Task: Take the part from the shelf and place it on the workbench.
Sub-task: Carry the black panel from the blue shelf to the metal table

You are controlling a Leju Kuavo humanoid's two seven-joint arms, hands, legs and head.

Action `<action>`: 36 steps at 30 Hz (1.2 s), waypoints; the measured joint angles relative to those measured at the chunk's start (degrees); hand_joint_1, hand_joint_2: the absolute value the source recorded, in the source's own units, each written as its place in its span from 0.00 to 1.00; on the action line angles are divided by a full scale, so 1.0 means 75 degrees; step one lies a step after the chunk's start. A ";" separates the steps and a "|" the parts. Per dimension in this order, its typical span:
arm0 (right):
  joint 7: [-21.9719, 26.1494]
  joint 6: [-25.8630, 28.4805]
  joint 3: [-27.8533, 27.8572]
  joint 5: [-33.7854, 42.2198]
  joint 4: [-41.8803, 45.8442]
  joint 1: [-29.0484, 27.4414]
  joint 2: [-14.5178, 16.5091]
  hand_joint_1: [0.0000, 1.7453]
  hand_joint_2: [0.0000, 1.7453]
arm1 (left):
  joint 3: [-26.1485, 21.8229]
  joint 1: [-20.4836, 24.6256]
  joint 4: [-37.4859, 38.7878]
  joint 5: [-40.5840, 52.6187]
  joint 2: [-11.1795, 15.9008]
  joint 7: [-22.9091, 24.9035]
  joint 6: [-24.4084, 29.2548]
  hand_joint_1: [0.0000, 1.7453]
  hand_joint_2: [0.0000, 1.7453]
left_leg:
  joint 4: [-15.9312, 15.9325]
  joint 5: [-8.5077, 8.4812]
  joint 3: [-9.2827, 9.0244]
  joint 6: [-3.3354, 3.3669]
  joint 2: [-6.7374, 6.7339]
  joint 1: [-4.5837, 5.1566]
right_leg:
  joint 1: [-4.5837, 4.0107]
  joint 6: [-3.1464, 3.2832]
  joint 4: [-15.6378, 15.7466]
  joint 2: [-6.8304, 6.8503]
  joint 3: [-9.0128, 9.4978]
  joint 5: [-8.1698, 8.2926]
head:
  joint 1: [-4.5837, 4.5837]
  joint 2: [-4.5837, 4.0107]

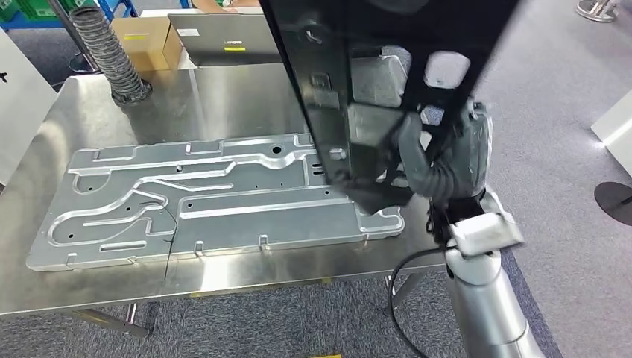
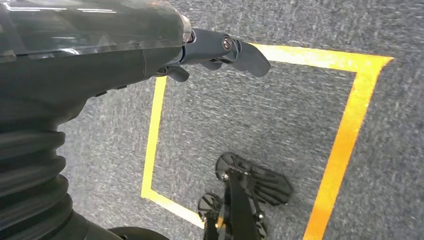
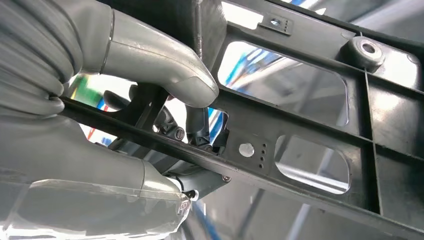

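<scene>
A long black plastic frame part (image 1: 350, 82) with cut-out windows stands nearly upright over the right end of the steel workbench (image 1: 223, 104). Its lower end hangs just above the bench, over the right end of a stamped metal panel (image 1: 209, 198). My right hand (image 1: 440, 160) grips the part low down; in the right wrist view the grey thumb (image 3: 165, 70) and dark fingers (image 3: 197, 127) wrap around a bar of the black part (image 3: 310, 130). My left hand (image 2: 220, 50) hangs over the carpet, holding nothing, its dark fingers stretched out.
A ribbed grey hose (image 1: 112, 56), a cardboard box (image 1: 145, 37) and a dark laptop-like case (image 1: 223, 37) stand at the bench's far edge. Yellow floor tape (image 2: 345, 135) marks a square on the grey carpet. A white board (image 1: 19, 97) leans at the left.
</scene>
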State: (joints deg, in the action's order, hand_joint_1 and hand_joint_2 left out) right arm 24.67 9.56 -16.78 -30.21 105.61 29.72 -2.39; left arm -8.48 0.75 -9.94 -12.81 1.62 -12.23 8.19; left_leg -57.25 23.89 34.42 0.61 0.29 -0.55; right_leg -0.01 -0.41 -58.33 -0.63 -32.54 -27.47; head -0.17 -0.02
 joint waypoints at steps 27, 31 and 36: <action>-0.2312 -0.0168 -0.4904 -0.7179 -0.9365 0.4167 0.2484 1.00 1.00 | -0.0042 0.0091 -0.0006 0.0581 0.0079 -0.0241 -0.0407 0.00 1.00 | -0.0211 -0.0085 0.0209 -0.0240 0.0010 -0.0004 | -0.0051 0.0273 0.0084 0.0009 -0.0056 0.0144 | -0.0002 0.0001; -0.2366 -0.0115 -0.5264 -0.7137 -0.9740 0.4107 0.2716 0.75 0.75 | -0.0039 0.0100 -0.0006 0.0688 0.0083 -0.0402 -0.0487 0.00 1.00 | -0.0040 -0.0049 0.0122 -0.0103 0.0011 -0.0021 | -0.0082 0.0146 0.0016 0.0012 -0.0083 0.0044 | -0.0002 0.0001; -0.2444 -0.0051 -0.5550 -0.6903 -0.9984 0.4035 0.2799 0.00 0.00 | -0.0032 0.0098 -0.0006 0.0768 0.0087 -0.0592 -0.0538 0.00 1.00 | 0.0007 -0.0021 0.0061 0.0022 -0.0007 -0.0051 | -0.0018 -0.0012 -0.2022 0.0036 -0.1107 -0.0860 | -0.0002 0.0001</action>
State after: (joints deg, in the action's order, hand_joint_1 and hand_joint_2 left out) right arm 6.34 9.18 -58.41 -81.99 30.74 59.98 18.61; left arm -8.72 1.49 -9.99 -7.05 2.27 -16.68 4.15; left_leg -57.19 23.73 34.87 0.78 0.24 -0.93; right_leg -0.14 -0.50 -73.49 -0.36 -40.84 -33.92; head -0.19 -0.02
